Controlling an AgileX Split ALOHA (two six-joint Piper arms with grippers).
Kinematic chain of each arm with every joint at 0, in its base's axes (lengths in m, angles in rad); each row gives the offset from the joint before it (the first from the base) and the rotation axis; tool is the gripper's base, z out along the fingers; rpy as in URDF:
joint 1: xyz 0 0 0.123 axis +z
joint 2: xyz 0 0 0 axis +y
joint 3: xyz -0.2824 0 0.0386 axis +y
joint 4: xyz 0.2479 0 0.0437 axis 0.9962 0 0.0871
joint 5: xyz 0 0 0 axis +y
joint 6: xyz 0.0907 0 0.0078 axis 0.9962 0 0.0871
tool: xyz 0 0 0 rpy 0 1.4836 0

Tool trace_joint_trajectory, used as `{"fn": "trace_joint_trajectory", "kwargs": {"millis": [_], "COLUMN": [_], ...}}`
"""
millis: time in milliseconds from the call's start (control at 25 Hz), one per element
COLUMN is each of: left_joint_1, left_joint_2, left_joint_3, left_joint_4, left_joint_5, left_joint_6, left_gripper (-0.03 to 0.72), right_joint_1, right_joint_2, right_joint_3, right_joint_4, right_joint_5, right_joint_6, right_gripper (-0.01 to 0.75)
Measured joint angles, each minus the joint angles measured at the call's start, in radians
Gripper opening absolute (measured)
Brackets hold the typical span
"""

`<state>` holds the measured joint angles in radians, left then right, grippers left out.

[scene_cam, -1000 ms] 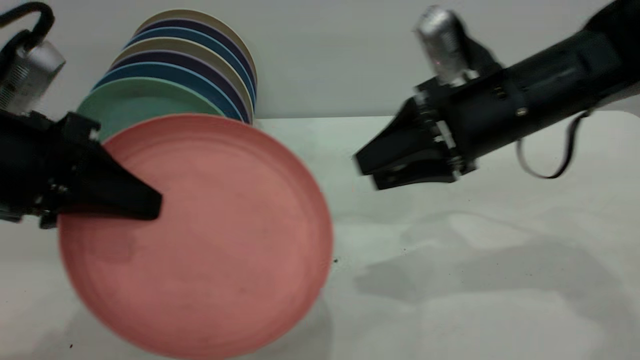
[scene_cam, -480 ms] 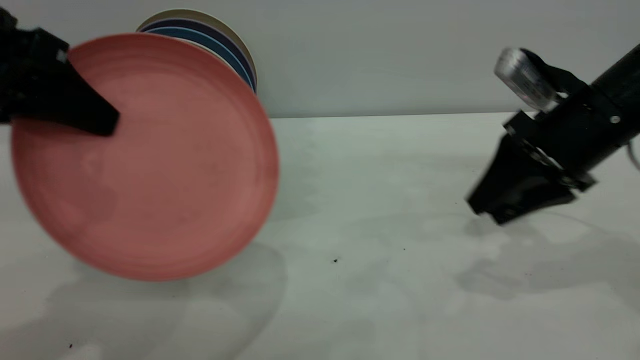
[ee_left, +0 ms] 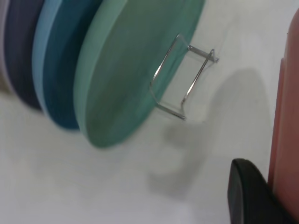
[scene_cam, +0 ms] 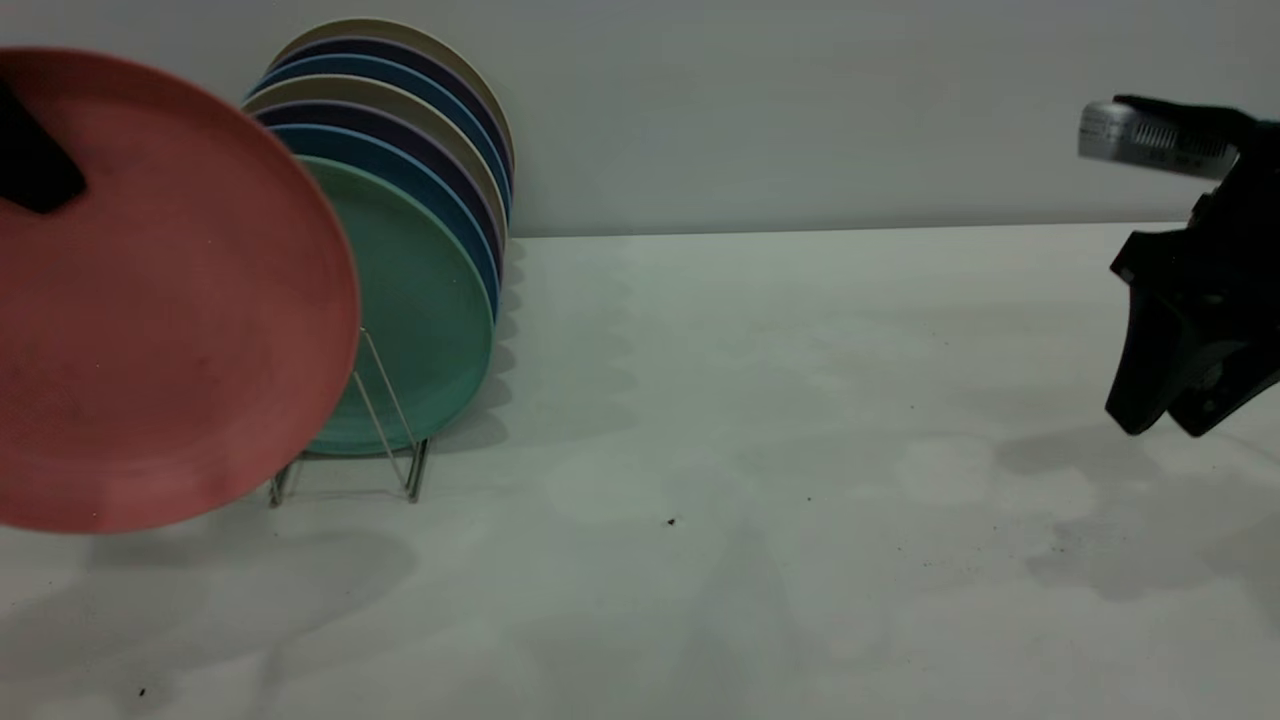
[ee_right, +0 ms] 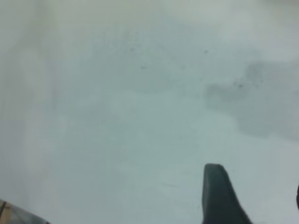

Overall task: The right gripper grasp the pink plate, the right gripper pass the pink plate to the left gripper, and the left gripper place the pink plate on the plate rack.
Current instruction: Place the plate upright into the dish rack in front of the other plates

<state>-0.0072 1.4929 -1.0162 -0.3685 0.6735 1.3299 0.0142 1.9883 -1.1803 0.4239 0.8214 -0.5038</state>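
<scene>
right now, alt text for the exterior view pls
The left gripper holds the pink plate upright, in the air, in front of the plate rack, which holds a row of standing plates. The right gripper hangs over the table at far right.

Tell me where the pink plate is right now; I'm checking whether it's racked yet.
In the exterior view the pink plate hangs upright at the far left, held by the left gripper, in front of the teal-green plate on the plate rack.

A round salmon-pink matte plate [scene_cam: 170, 300], a teal-green plate [scene_cam: 420, 310], blue, navy and beige plates [scene_cam: 400, 90], a silver wire rack [scene_cam: 385, 440], black grippers [scene_cam: 1165, 395].
</scene>
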Motion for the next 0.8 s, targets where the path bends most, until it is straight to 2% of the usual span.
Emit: {"fn": "trace_joint_trajectory", "kwargs": {"millis": [200,360,640,800], "left_joint_1": [0.000,0.000,0.000,0.000], "left_joint_2": [0.001,0.017,0.028,0.033], "left_joint_3": [0.000,-0.001,-0.001,-0.001], "left_joint_4": [-0.132,-0.237,-0.338,-0.351], "left_joint_5": [-0.016,-0.071,-0.242,-0.271], "left_joint_6": [0.407,0.614,0.711,0.720], "left_gripper": [0.131,0.131,0.131,0.131], "right_joint_1": [0.000,0.000,0.000,0.000], "right_joint_2": [-0.007,-0.007,-0.007,-0.007], "right_joint_3": [0.000,0.000,0.000,0.000], "right_joint_4": [-0.006,-0.008,-0.008,-0.008], "right_joint_5": [-0.004,-0.003,-0.003,-0.002], "right_joint_6": [0.007,0.007,0.015,0.015], "right_gripper": [0.413,0.413,0.413,0.413]}}
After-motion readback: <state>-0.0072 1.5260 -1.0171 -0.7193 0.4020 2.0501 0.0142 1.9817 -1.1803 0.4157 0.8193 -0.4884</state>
